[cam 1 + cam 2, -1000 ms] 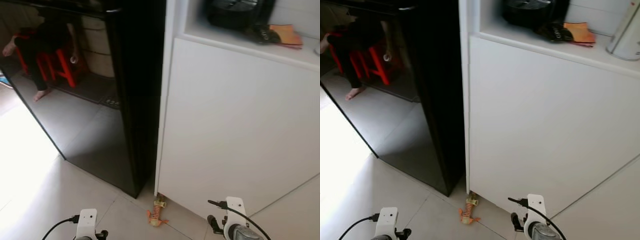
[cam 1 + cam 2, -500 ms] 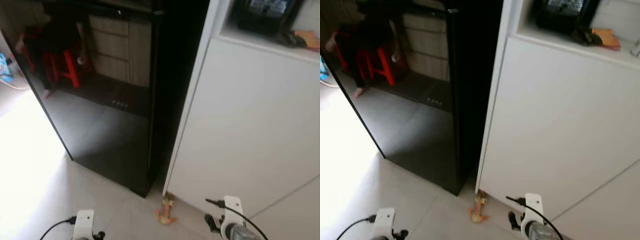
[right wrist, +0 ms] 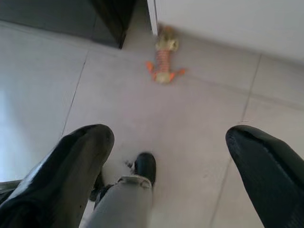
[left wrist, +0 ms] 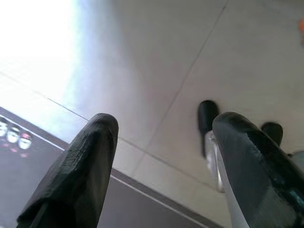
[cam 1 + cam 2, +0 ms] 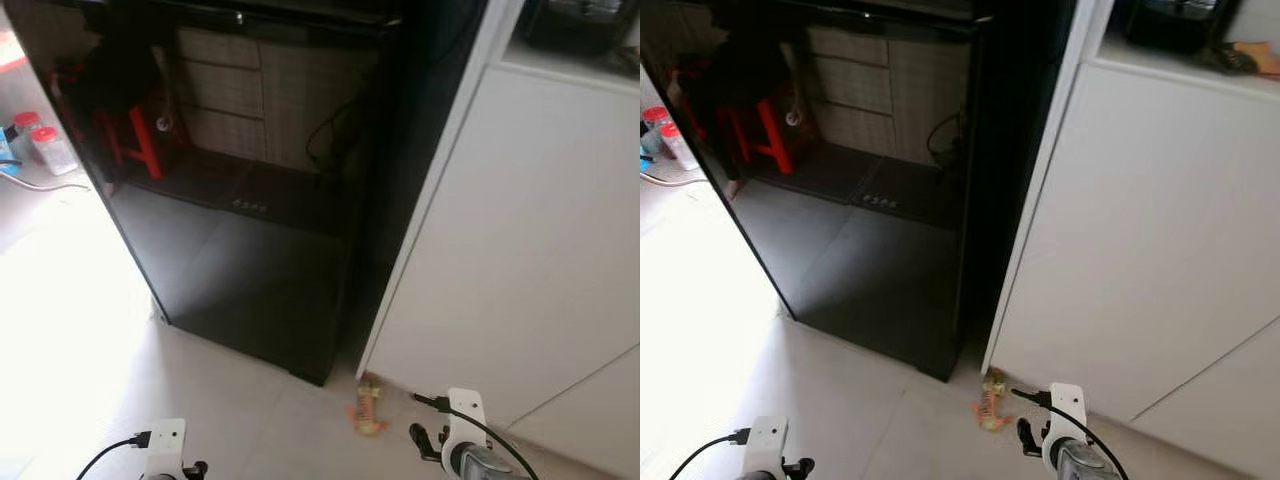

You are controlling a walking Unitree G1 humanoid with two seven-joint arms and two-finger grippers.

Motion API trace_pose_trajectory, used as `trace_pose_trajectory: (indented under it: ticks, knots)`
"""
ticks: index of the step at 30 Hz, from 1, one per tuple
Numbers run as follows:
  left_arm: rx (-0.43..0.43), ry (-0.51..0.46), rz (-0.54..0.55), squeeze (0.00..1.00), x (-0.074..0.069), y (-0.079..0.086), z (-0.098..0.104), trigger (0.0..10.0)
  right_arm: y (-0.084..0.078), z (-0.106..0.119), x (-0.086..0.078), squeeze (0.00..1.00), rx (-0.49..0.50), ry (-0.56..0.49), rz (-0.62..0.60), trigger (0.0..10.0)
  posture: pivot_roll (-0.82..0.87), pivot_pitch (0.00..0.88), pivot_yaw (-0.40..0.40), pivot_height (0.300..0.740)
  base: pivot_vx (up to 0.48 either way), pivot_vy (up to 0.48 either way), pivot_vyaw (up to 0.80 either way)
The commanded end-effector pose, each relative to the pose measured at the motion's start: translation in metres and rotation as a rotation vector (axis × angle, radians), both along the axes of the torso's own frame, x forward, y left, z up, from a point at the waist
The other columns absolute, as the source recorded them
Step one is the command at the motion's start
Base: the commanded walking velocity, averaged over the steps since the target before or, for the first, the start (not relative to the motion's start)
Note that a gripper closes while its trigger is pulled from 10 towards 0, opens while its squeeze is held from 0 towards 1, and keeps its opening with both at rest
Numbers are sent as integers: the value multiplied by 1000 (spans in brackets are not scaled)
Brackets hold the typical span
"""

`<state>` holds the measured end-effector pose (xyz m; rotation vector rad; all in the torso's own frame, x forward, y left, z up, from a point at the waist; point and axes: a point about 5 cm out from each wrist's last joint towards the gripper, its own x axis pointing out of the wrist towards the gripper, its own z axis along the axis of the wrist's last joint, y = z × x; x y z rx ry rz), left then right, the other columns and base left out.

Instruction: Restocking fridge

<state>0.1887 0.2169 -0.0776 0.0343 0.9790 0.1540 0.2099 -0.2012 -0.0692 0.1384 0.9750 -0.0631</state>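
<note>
Far left: two red-capped jars (image 5: 45, 148) on the floor, a cord beside them. Left gripper (image 4: 161, 156) hangs low over the tiled floor (image 5: 90, 330), fingers spread, empty. Fridge (image 5: 260, 210) ahead, glossy black door closed; its near corner meets the floor centre frame. Nothing to restock with is in hand, so this is probably the approach step. Open floor on the left gives room to square up to the door. White cabinet (image 5: 530, 240) sits a small gap away from the fridge's right side, blocking that way. Orange toy (image 5: 990, 405) lies on the floor at the cabinet's foot, a trip risk. Right gripper (image 3: 166, 156) also low, fingers wide apart, empty.
</note>
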Motion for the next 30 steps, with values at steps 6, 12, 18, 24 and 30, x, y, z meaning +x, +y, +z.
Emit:
trace_pose_trajectory:
  ticks: [6, 12, 18, 24, 30]
  knots:
    - [-4, 20, 7, 0, -3, 0, -2, 10000, -3, -2, -4, 0, -3, 19, -17, 10000, -149, 83, -27, 740, 0, 416, -640]
    - [-4, 20, 7, 0, -3, 0, -2, 10000, -4, -2, -4, 0, -10, 16, -19, 10000, -146, 92, -28, 740, 0, 416, 0]
    - [-4, 21, 6, 0, -3, 0, -2, 10000, -4, -2, -4, 0, -8, 15, -23, 10000, -137, 95, -27, 740, 0, 419, 0]
    - [-6, 22, 5, 0, -3, 0, -2, 10000, -4, -2, -4, 0, -5, 11, -28, 10000, -138, 91, -23, 740, 0, 417, 0]
    - [-5, 21, 4, 0, -4, 0, -2, 10000, -4, -2, -5, 0, -5, 9, -29, 10000, -133, 79, -22, 740, 0, 417, 0]
